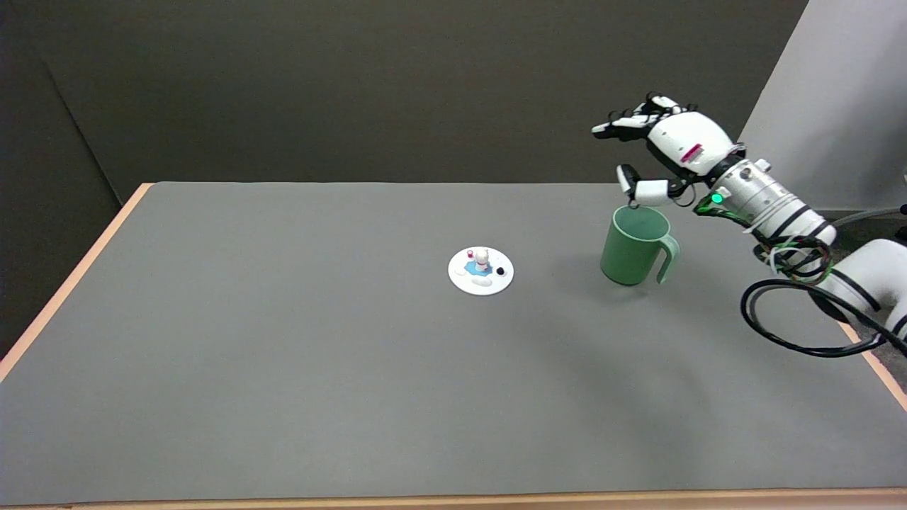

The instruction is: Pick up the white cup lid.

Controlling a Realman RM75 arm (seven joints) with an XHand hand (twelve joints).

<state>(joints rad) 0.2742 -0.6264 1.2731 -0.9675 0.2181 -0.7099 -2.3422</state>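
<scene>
Your fingers (pixel 623 122) are spread apart and hold nothing, the thumb hanging just over the rim of the green cup (pixel 633 246). Your right hand (pixel 662 145) hovers in the air above the far right part of the table (pixel 283 397), palm turned down and toward the left of the picture, wrist and cabled forearm trailing off to the lower right.

The white cup lid (pixel 481 270) lies flat near the middle of the table, well apart from your hand and to the left of the green cup, with bare grey surface between the two. By the look of it nothing of the pickup is done: the lid is untouched, and the reach across, the lowering, the grip and the lift all remain.

The lid is a round disc, so it has no long axis on the table; its own axis stands upright. Its decorated face looks up, with a small white figure as a knob rising at the centre, on a blue patch.
</scene>
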